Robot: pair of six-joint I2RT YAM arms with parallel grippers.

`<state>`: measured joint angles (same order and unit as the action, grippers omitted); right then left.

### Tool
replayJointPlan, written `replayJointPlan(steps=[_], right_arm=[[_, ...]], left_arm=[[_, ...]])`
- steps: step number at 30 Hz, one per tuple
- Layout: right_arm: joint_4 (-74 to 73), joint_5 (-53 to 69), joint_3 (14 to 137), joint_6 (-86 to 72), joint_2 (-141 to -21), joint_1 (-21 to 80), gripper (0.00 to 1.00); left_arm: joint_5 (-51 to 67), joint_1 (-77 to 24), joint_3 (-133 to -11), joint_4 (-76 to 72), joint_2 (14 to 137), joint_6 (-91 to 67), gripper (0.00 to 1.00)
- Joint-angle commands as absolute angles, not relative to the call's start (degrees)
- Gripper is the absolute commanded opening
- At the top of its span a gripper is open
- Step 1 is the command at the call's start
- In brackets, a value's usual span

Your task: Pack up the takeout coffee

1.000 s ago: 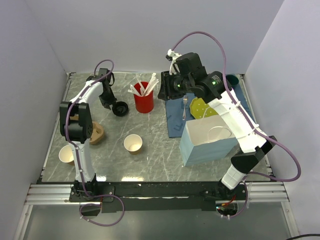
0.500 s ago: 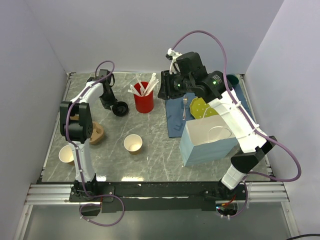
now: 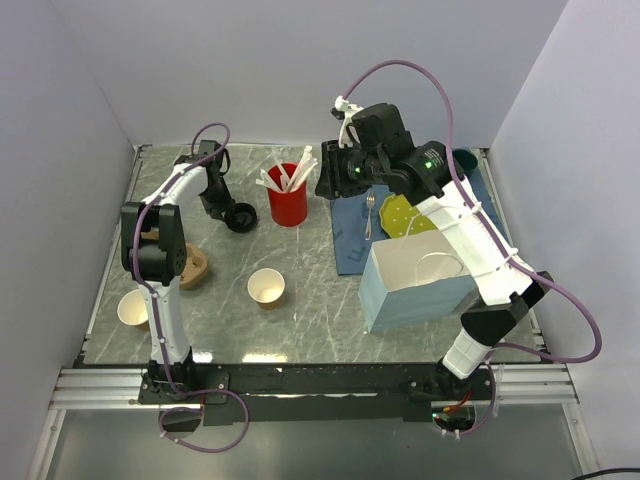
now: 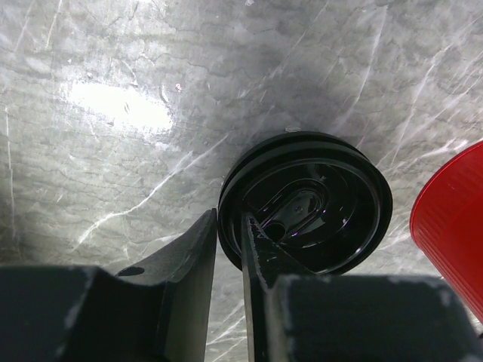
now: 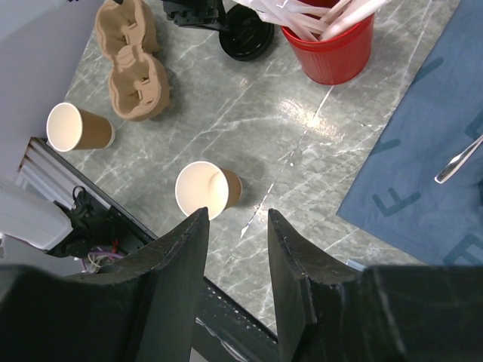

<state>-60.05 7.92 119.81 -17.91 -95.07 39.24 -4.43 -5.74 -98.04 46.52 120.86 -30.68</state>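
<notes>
No lidded kraft cup shows in any view. A black plastic lid [image 3: 241,217] lies alone on the marble table, left of the red cup; it also shows in the left wrist view [image 4: 309,204]. My left gripper [image 4: 230,222] is shut on the lid's near rim, one finger outside and one inside. A lidless brown paper cup [image 3: 266,287] stands mid-table, and a second one [image 3: 132,308] stands at the front left. My right gripper [image 5: 235,219] is open and empty, held high above the table.
A red cup of white utensils [image 3: 288,200] stands right of the lid. A brown cup carrier [image 3: 190,265] lies at left. A light blue paper bag [image 3: 415,280] stands open at front right. A blue cloth [image 3: 350,235] behind it bears a fork [image 3: 369,215].
My left gripper has shifted slightly toward the lid and now grips its rim. The right arm has barely moved.
</notes>
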Motion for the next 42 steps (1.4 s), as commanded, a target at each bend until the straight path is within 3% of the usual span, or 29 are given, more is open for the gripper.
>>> replayJointPlan(steps=[1, 8, 19, 23, 26, 28, 42], right_arm=[[-59.7, 6.9, 121.9, -17.3, -94.8, 39.6, 0.45], [-59.6, 6.9, 121.7, -17.2, -94.7, 39.6, 0.45], [-59.6, 6.7, 121.4, -17.2, -94.5, 39.6, 0.45], [-59.6, 6.7, 121.1, -17.1, -94.3, 39.6, 0.45], [-59.5, 6.7, 121.1, -17.1, -94.2, 39.6, 0.45], [-59.4, 6.9, 121.0, -17.1, -94.3, 39.6, 0.44], [-58.5, 7.4, 120.4, -16.9, -93.9, 39.6, 0.45]], left_arm=[[-5.4, -5.6, -98.4, 45.8, 121.8, -30.3, 0.25], [-5.7, -5.6, -98.4, 45.9, 121.9, -30.4, 0.29], [-5.8, -5.6, -97.9, 45.4, 122.4, -30.7, 0.25], [-6.3, -5.6, -98.4, 45.9, 122.2, -30.7, 0.19], [-7.0, -5.6, -99.1, 46.3, 121.7, -30.6, 0.06], [-7.0, -5.6, -99.5, 46.8, 121.3, -30.6, 0.04], [-7.3, -5.6, -103.0, 52.7, 116.3, -33.7, 0.08]])
